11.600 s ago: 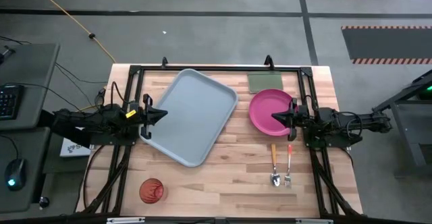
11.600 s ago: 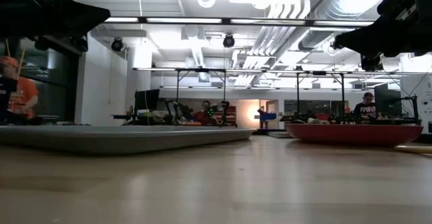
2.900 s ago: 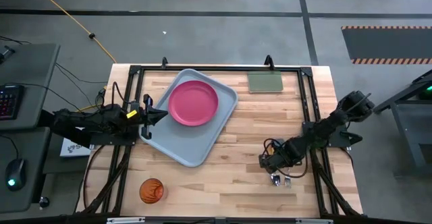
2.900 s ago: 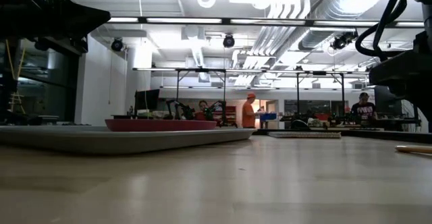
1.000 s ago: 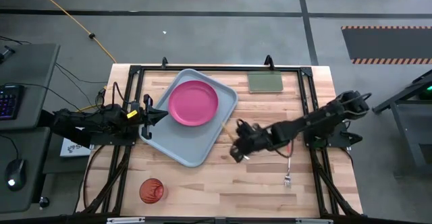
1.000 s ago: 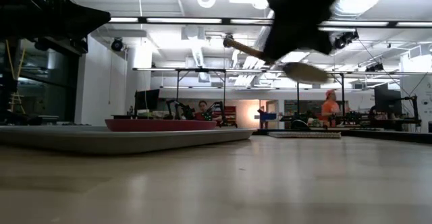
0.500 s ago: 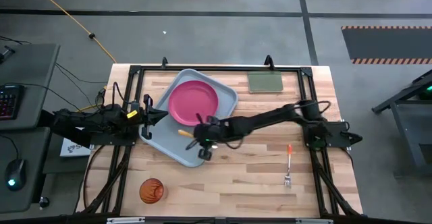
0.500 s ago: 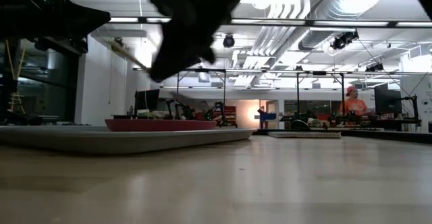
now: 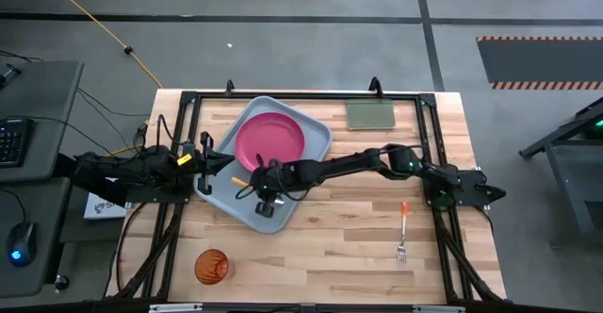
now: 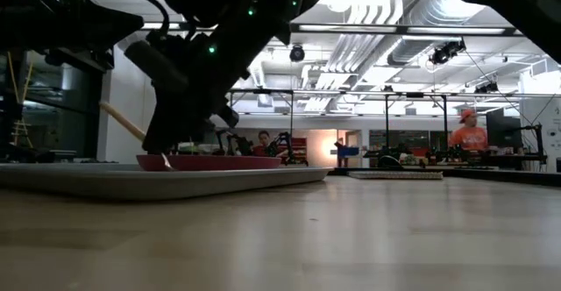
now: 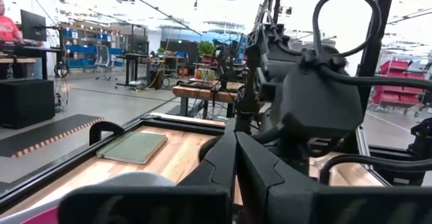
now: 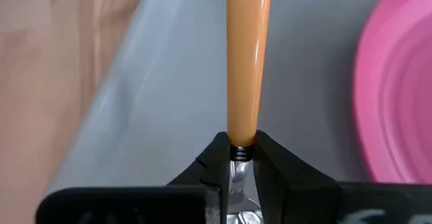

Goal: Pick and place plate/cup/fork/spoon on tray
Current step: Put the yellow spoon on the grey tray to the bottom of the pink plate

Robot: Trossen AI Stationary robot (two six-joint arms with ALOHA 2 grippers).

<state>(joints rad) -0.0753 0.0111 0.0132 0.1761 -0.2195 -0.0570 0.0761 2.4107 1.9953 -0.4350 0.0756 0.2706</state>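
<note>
Presently the spoon [image 12: 247, 69] is held clamped at its neck by the right gripper [image 9: 265, 192], low over the near part of the tray [image 9: 226, 160], just beside the plate [image 9: 271, 142] that lies in the tray. The orange handle is seen pointing away from the fingers. The left gripper [image 9: 224, 161], its fingers closed on nothing, is parked at the tray's left edge. The fork [image 9: 402, 230] and the cup [image 9: 211, 267] are found on the table [image 9: 339, 247], well apart.
</note>
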